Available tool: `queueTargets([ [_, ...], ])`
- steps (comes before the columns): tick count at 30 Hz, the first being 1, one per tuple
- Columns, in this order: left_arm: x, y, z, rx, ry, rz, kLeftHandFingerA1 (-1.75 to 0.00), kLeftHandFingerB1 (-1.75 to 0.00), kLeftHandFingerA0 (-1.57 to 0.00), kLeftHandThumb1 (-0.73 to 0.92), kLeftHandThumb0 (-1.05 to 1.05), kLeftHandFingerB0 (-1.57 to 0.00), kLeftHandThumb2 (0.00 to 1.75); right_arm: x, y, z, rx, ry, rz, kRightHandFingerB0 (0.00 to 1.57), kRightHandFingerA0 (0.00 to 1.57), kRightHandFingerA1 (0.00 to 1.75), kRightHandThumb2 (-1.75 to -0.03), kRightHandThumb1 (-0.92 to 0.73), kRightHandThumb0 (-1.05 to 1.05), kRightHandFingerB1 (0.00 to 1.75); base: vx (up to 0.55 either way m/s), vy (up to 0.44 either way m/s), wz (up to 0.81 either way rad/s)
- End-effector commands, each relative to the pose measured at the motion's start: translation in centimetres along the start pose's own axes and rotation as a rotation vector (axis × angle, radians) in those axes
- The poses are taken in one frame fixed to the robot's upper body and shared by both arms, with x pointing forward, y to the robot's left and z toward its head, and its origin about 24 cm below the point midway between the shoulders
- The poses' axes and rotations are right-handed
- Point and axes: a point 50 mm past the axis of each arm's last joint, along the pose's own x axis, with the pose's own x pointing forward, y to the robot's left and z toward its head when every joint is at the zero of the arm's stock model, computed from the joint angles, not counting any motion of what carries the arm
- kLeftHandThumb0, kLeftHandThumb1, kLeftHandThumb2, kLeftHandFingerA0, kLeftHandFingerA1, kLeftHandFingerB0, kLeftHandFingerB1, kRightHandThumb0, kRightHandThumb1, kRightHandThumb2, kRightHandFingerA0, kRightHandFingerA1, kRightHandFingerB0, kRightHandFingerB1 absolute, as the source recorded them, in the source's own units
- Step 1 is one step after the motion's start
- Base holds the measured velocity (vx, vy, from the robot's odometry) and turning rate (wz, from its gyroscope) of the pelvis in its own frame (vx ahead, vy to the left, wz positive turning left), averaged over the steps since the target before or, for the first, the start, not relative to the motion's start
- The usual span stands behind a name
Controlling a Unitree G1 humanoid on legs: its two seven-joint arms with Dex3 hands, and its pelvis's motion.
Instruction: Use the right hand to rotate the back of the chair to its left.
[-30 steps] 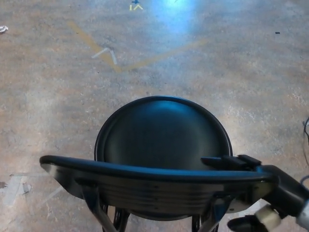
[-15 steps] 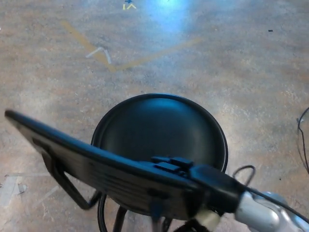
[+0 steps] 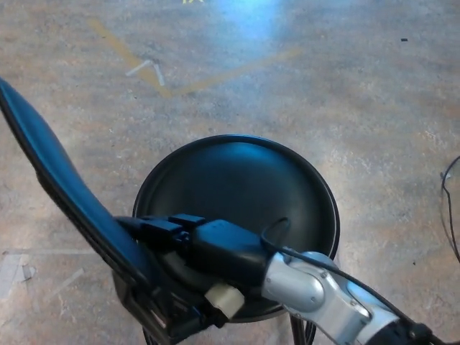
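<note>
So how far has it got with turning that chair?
Mostly done, it seems: the backrest now runs along the seat's left side rather than across its near edge as a second ago. In hand: the right hand grips the backrest's near end. Left: perhaps a little more swing, then letting go.

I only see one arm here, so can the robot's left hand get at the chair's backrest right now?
Probably not: no left hand shows in the head view. Only the right hand is on the backrest, which slants along the picture's left beside the round seat. Nothing on the floor blocks that side.
</note>
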Motion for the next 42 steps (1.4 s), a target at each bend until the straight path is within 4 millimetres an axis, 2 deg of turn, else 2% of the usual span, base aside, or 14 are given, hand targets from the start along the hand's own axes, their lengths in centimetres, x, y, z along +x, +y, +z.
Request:
queueTargets([
  [1,0.0,0.0,-0.7,0.016,0.028,0.003,-0.51,-0.42,-0.58,0.77,-0.54,-0.55,0.63,0.4,0.2,-0.2,0.000,-0.001,-0.016,0.00,0.00,0.11,-0.69,-0.75,-1.05,0.14,0.00,0.000,0.00],
  [9,-0.1,-0.3,-0.8,0.050,0.029,-0.009,-0.53,-0.44,-0.57,0.77,-0.54,-0.56,0.63,-4.7,-1.3,-2.3,-0.044,0.064,-0.140,0.00,0.00,0.05,-0.68,-0.76,-1.05,0.04,0.00,0.000,0.00],
  [13,-0.1,-0.5,-1.0,0.009,0.035,-0.014,-0.51,-0.44,-0.56,0.76,-0.52,-0.55,0.63,-9.6,-1.9,-3.4,-0.073,0.118,-0.246,0.00,0.00,0.00,-0.70,-0.80,-1.05,0.00,0.00,0.000,0.00],
  [15,-0.1,-0.5,-0.9,-0.006,0.031,-0.015,-0.52,-0.43,-0.57,0.76,-0.53,-0.55,0.63,-15.1,-2.1,-4.6,-0.080,0.220,-0.330,0.00,0.00,0.00,-0.75,-0.78,-1.05,0.00,0.00,0.000,0.00],
  [17,-0.1,-0.5,-0.9,-0.008,0.031,-0.015,-0.52,-0.43,-0.57,0.76,-0.53,-0.55,0.63,-15.8,-2.1,-4.6,-0.083,0.232,-0.340,0.00,0.00,0.00,-0.75,-0.78,-1.05,0.00,0.00,0.000,0.00],
  [23,0.0,-0.3,-0.5,-0.011,0.024,-0.001,-0.51,-0.43,-0.60,0.77,-0.51,-0.56,0.63,-23.9,-1.4,-7.3,-0.070,0.544,-0.500,0.00,0.00,0.00,-0.79,-0.83,-1.05,0.00,0.00,0.000,0.00],
  [30,-0.1,-0.8,-0.6,0.011,0.022,-0.023,-0.52,-0.45,-0.58,0.75,-0.51,-0.58,0.62,-27.7,2.0,-12.4,0.157,0.964,-0.766,0.00,0.00,0.04,-0.82,-0.92,-1.05,0.06,0.00,0.000,0.00],
  [31,-0.1,-0.8,-1.0,-0.017,0.033,-0.014,-0.54,-0.44,-0.58,0.77,-0.48,-0.54,0.63,-28.8,3.9,-13.6,0.269,1.153,-0.774,0.00,0.00,0.12,-0.87,-0.92,-1.05,0.04,0.00,0.000,0.00],
  [33,-0.1,-0.7,-1.1,-0.019,0.037,-0.011,-0.54,-0.44,-0.58,0.77,-0.48,-0.54,0.63,-29.2,4.6,-13.9,0.296,1.215,-0.767,0.00,0.00,0.12,-0.87,-0.92,-1.05,0.04,0.00,0.000,0.00],
  [34,-0.1,-0.8,-1.1,0.003,0.038,-0.016,-0.51,-0.43,-0.58,0.78,-0.53,-0.55,0.63,-29.4,5.1,-14.0,0.314,1.260,-0.753,0.00,0.00,0.32,-0.93,-0.92,-1.05,0.18,0.00,0.000,0.00],
  [36,-0.1,-0.8,-1.3,0.019,0.042,-0.021,-0.51,-0.43,-0.56,0.76,-0.52,-0.55,0.63,-29.9,6.8,-14.3,0.380,1.380,-0.694,0.00,0.00,0.47,-0.92,-0.92,-1.05,0.31,0.00,0.000,0.00],
  [37,-0.1,-0.9,-1.3,0.009,0.042,-0.015,-0.51,-0.43,-0.58,0.75,-0.52,-0.56,0.62,-30.0,7.6,-14.3,0.415,1.426,-0.661,0.00,0.00,0.74,-0.92,-0.92,-1.05,0.47,0.00,0.000,0.00],
  [40,-0.1,-0.9,-1.3,-0.001,0.036,-0.013,-0.50,-0.43,-0.58,0.76,-0.52,-0.56,0.63,-30.1,8.7,-14.2,0.471,1.480,-0.634,0.00,0.00,0.84,-0.96,-0.92,-1.05,0.68,0.00,0.000,0.00],
  [42,-0.1,-0.8,-1.1,0.027,0.034,-0.022,-0.49,-0.42,-0.56,0.76,-0.54,-0.54,0.63,-30.2,9.8,-14.1,0.535,1.516,-0.601,0.00,0.00,1.05,-0.95,-0.89,-1.05,0.87,0.00,0.000,0.00],
])
